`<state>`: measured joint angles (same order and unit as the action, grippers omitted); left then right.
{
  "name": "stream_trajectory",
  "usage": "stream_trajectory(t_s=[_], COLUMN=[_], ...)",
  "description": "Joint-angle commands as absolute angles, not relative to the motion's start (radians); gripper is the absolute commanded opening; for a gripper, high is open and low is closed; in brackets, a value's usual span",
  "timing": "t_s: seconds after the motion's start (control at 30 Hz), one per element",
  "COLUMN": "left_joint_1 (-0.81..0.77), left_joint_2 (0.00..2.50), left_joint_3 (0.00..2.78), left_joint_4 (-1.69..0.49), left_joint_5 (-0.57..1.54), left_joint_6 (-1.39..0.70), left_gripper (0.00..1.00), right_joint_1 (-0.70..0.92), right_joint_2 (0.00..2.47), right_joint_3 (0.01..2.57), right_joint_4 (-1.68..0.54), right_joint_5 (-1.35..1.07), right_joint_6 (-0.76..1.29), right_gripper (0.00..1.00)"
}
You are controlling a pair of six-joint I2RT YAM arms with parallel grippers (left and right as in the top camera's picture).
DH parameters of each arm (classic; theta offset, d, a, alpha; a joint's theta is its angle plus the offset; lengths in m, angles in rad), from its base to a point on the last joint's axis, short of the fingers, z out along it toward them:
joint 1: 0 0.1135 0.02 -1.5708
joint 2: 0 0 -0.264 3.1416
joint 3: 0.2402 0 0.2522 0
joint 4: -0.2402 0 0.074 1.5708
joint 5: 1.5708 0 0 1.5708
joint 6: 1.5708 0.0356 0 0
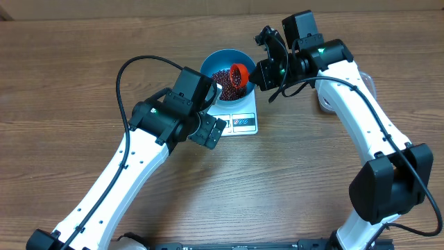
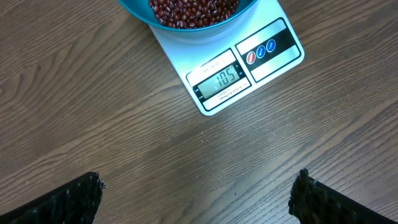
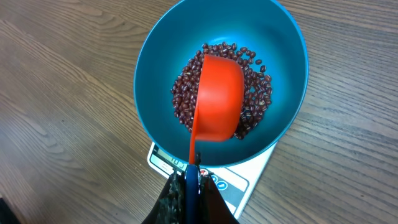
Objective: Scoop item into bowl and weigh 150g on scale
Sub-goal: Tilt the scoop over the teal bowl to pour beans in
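My right gripper [image 3: 191, 186] is clamped shut on the thin handle of an orange-red scoop [image 3: 217, 96]. The handle runs straight away from my fingers towards the middle of the bowl [image 3: 155, 68]. The scoop's cup is tipped over inside the bowl, so its smooth rounded back faces my wrist camera, and it hangs just above the beans [image 3: 258, 93].

My left gripper [image 2: 196, 199] hangs wide open over bare table [image 2: 93, 112], holding nothing, with one dark fingertip at each lower corner of its wrist view.

The table is brown wood-grain laminate, and nothing of the room shows beyond it.

The beans lie in a loose heap at the bottom of the bowl; they are small, oval, glossy and dark red-brown. The bowl is deep, round and blue, and it sits on the far part of the white scale [image 2: 249, 68]. The scale's long axis runs from the bowl back towards my bases. Its display [image 2: 225, 78] and three round buttons [image 2: 261, 51] lie along the near edge. The display reads 105.
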<state>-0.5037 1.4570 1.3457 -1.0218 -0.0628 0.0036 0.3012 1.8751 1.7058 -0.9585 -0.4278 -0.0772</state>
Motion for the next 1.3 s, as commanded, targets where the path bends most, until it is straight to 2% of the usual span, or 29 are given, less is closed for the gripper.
stream_trajectory(t_s=[0.0,0.63,0.77,0.93,1.27], left_joint_1=[-0.504,-0.504,-0.504,-0.504,-0.504], left_joint_2=[1.445,1.445,1.445,1.445,1.445], left_joint_3=[1.341,1.341,1.341,1.341,1.341], left_joint_4=[-1.021,-1.021,-1.021,-1.021,-1.021], left_joint_5=[-0.051,-0.051,-0.051,-0.051,-0.051], left_joint_6=[0.019,0.019,0.02,0.019,0.019], left_gripper=[1.0,1.0,1.0,1.0,1.0], right_joint_1=[0.303,0.303,0.306,0.305,0.306], right_joint_2=[1.874,1.874,1.874,1.874,1.874], right_joint_3=[1.737,1.737,1.737,1.737,1.737], right_joint_4=[-0.952,-0.953,-0.968,-0.935,-0.934], right_joint_5=[-0.419,-0.424,-0.482,-0.361,-0.364], right_joint_6=[-0.071,-0.052,-0.139,0.016,0.015], right_gripper=[0.04,0.04,0.04,0.04,0.04])
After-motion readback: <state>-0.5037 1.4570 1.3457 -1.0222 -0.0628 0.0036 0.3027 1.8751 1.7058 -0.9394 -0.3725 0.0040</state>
